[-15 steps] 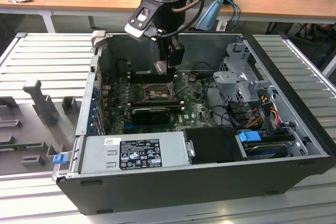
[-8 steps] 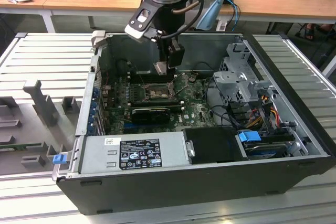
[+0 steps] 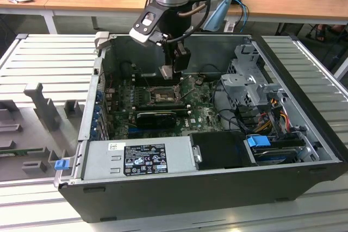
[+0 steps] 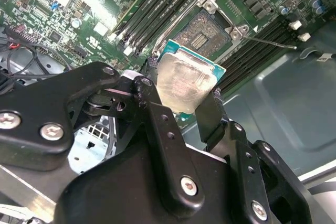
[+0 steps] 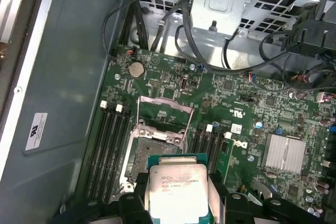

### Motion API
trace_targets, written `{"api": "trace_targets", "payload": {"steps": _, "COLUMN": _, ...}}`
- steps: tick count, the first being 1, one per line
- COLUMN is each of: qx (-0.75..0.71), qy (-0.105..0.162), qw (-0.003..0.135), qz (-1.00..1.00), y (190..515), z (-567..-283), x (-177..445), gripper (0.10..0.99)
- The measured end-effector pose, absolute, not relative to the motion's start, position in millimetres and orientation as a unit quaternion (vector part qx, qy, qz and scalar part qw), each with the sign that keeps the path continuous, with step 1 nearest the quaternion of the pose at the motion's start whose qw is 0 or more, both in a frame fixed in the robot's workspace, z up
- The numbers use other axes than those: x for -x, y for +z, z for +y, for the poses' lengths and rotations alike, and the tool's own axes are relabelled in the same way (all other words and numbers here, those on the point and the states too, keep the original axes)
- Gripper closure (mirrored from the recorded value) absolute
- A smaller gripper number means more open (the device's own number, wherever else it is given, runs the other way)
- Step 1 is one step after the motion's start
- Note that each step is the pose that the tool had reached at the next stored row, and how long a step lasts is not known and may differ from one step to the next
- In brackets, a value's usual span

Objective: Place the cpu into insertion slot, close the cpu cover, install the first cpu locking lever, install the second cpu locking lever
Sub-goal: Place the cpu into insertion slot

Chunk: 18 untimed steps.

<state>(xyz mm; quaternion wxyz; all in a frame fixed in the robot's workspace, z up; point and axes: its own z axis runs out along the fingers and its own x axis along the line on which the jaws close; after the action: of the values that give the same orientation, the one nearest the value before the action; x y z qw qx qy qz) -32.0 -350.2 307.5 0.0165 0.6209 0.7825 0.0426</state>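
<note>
My gripper (image 4: 181, 106) is shut on the cpu (image 4: 185, 80), a pale silvery square chip on a green carrier edge. It hangs a little above the motherboard, close to the insertion slot (image 4: 206, 31), whose dark contact field lies bare inside a silvery rim. In the first wrist view the cpu (image 5: 178, 190) sits between the black fingers (image 5: 132, 199), with the insertion slot (image 5: 149, 148) just beyond it and the cpu cover (image 5: 163, 101) swung open behind the slot. A thin locking lever (image 4: 274, 41) sticks out sideways. In the exterior view the gripper (image 3: 173, 70) hovers over the insertion slot (image 3: 161, 97).
The open black computer case (image 3: 179, 188) lies on a slatted metal table. A long black card (image 3: 156, 117), the power supply (image 3: 144, 158), a metal drive cage (image 3: 250, 80) with cables, memory slots (image 5: 110, 150) and a finned heat sink (image 5: 286, 153) surround the socket.
</note>
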Motion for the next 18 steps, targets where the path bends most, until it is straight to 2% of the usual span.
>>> {"api": "trace_targets", "payload": {"steps": 9, "qx": -0.634, "qy": 0.042, "qw": 0.017, "qz": 0.772, "y": 297.4, "z": -349.8, "x": 33.0, "gripper": 0.557}}
{"api": "trace_targets", "payload": {"steps": 18, "qx": -0.695, "qy": 0.041, "qw": 0.021, "qz": 0.717, "y": 273.3, "z": -349.7, "x": 33.8, "gripper": 0.557}}
